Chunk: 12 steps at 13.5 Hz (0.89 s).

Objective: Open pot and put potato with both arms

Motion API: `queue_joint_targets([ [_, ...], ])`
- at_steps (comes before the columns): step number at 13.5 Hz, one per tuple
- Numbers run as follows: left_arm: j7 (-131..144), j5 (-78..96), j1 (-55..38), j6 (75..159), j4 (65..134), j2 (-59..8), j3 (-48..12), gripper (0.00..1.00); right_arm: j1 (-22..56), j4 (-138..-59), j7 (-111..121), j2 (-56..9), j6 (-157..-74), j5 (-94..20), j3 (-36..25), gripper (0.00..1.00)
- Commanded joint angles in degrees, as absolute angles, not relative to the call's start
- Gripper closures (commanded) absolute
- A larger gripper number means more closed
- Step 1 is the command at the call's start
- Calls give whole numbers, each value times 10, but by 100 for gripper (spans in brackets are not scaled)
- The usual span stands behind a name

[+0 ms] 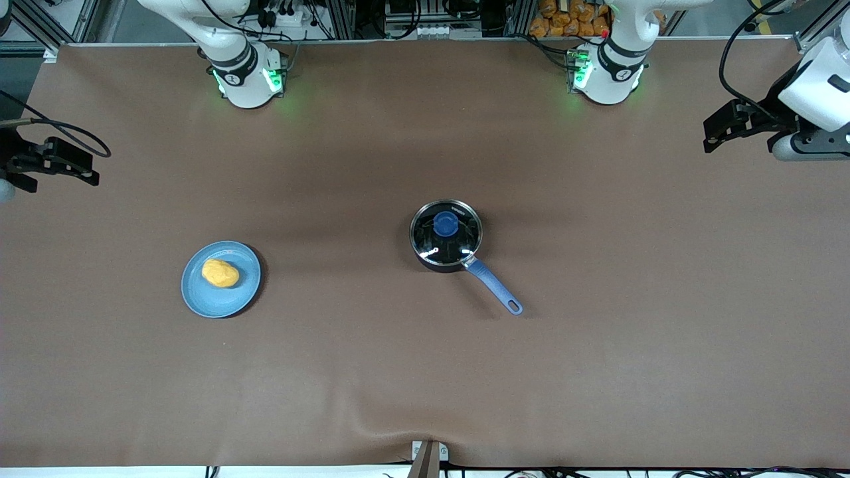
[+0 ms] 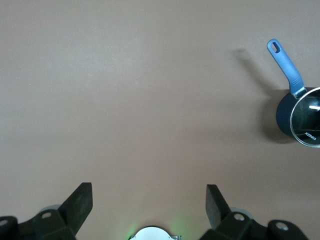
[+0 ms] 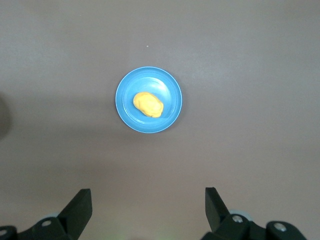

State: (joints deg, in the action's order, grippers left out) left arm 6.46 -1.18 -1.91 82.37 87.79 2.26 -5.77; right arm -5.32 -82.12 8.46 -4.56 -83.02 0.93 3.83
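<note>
— Pot (image 1: 445, 236) sits mid-counter, glass lid (image 1: 445, 230) on, well apart from the left claw (image 2: 149, 200), which hangs spread and empty over the left arm's end of the counter (image 1: 597, 345).
— And the potato (image 3: 148, 104)?
— It rests on the blue plate (image 3: 170, 85), well away from the right claw (image 3: 148, 200), likewise spread and empty over the counter's other end.

Even overhead light, soft shadows, glare on the pot (image 1: 445, 236) lid.
</note>
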Motion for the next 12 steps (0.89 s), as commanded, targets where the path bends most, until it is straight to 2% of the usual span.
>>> queue_joint_targets([
  [1,57,-10,-18,826,875,22,-58,0,-60,-820,91,-46,-829,14,47,0],
  [6,56,-7,-12,826,849,11,-57,0,-53,-832,146,-80,-840,11,48,0],
  [8,54,-3,-11,826,849,9,-54,0,-41,-833,205,-118,-844,11,48,0],
  [12,62,3,-21,826,849,1,-58,0,-46,-835,443,-222,-918,-9,48,0],
])
